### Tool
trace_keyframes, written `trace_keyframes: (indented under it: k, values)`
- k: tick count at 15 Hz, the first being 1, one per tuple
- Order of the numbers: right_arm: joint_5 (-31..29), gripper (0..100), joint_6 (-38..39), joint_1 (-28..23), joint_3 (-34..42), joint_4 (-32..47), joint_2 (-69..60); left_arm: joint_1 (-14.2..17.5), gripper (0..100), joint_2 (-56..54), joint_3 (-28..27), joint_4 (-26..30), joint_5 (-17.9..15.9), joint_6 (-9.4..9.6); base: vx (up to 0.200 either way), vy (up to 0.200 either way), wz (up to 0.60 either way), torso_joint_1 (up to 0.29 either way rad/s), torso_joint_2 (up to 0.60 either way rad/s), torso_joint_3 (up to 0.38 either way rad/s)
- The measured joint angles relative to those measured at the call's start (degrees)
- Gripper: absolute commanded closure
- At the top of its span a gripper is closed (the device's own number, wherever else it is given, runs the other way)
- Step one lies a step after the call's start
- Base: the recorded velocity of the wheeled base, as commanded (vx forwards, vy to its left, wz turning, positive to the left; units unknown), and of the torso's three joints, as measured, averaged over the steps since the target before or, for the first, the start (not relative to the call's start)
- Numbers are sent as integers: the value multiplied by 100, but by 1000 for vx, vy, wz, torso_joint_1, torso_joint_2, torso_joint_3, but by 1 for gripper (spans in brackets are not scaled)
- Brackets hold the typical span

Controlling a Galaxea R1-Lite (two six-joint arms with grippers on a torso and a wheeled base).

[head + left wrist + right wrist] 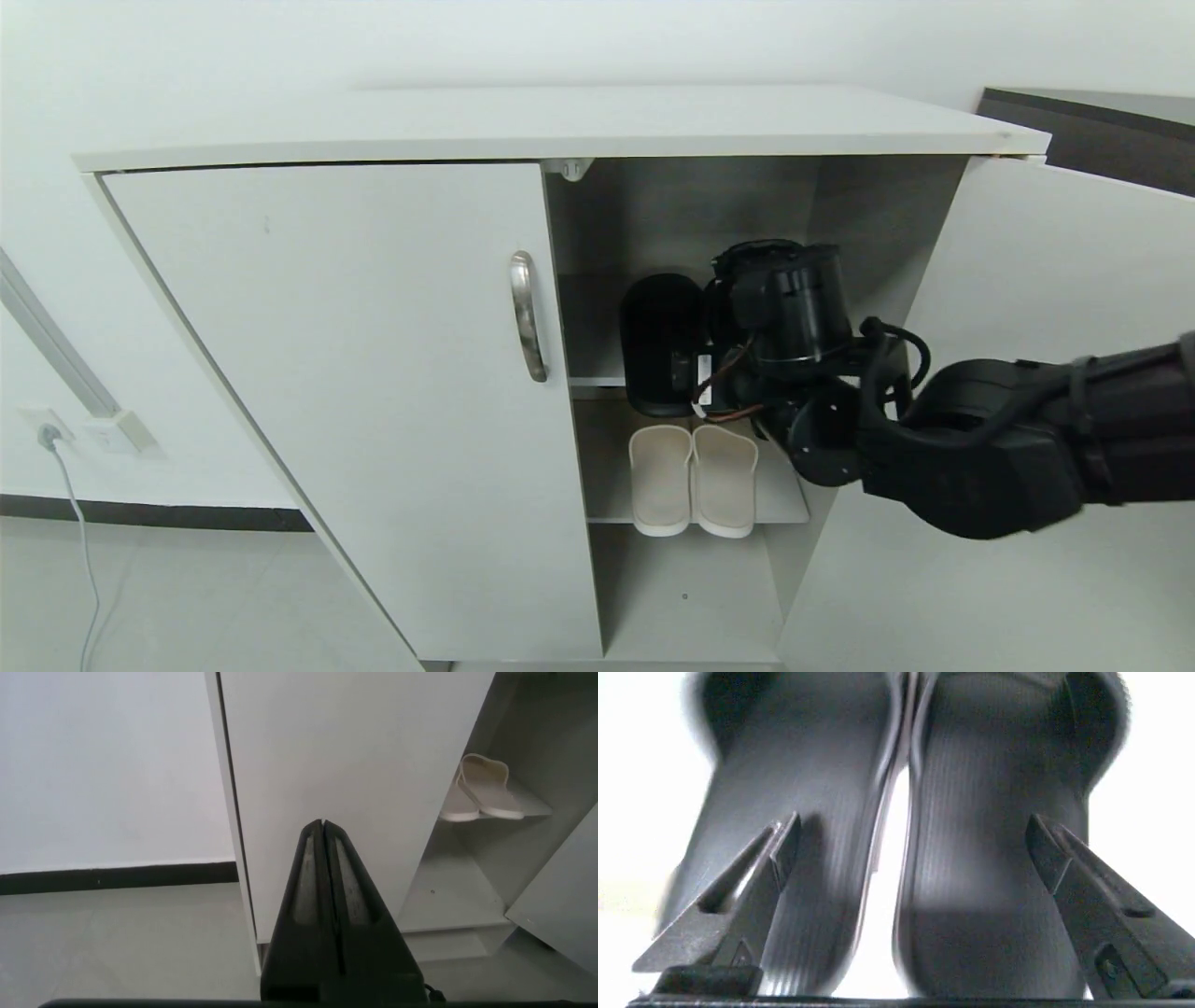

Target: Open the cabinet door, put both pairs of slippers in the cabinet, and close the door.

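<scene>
Status: right door (1027, 280) swung open at right of head frame; white slippers (693, 478) lie side by side on the lower shelf (780, 504), centre frame, so the first pair is judged stowed; black slippers (661, 345) sit at the upper shelf (593, 381) just above them, so the second pair is judged placed or nearly so; left to do: clear the arm, shut the door.

Right gripper (912, 826): fingers (752, 891) spread wide, one flanking each outer side of the black pair; the soles lie close together between them, ribbed faces toward the wrist camera; no pinch evident; whether either finger touches a sole, cannot tell. In the head view the wrist sits centre-right, inside the open bay and just beside the black pair, covering its right half; the near end of the visible slipper overhangs the shelf edge; fully settled or not, cannot tell.

Outward: cabinet (560, 121) spans the frame; left door (345, 373) shut, its handle (527, 317) untouched at centre.

Left gripper (322, 826): fingers pressed together, holding nothing; hangs low before the shut left door, well apart from both pairs.
</scene>
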Motion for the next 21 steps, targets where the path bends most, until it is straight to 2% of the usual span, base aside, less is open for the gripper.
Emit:
trace_keyframes:
  k: [4,5,10,17,21]
  values:
    - [572,0,-22,254,1513,-833,-877,-5,100,0,0,0,2,6,0,0,0,0,0,0]
    - [668,100,-99,295,1775,-1112,-1003,-2,100,0,0,0,2,9,0,0,0,0,0,0]
    - [706,100,-138,557,2075,-1218,-1053,0,100,0,0,0,0,9,0,0,0,0,0,0]
    - [700,100,-143,601,2139,-1446,-942,0,100,0,0,0,-2,9,0,0,0,0,0,0]
    - [691,100,-156,592,2222,-1519,-896,0,100,0,0,2,-7,9,-200,0,0,8,2,0]
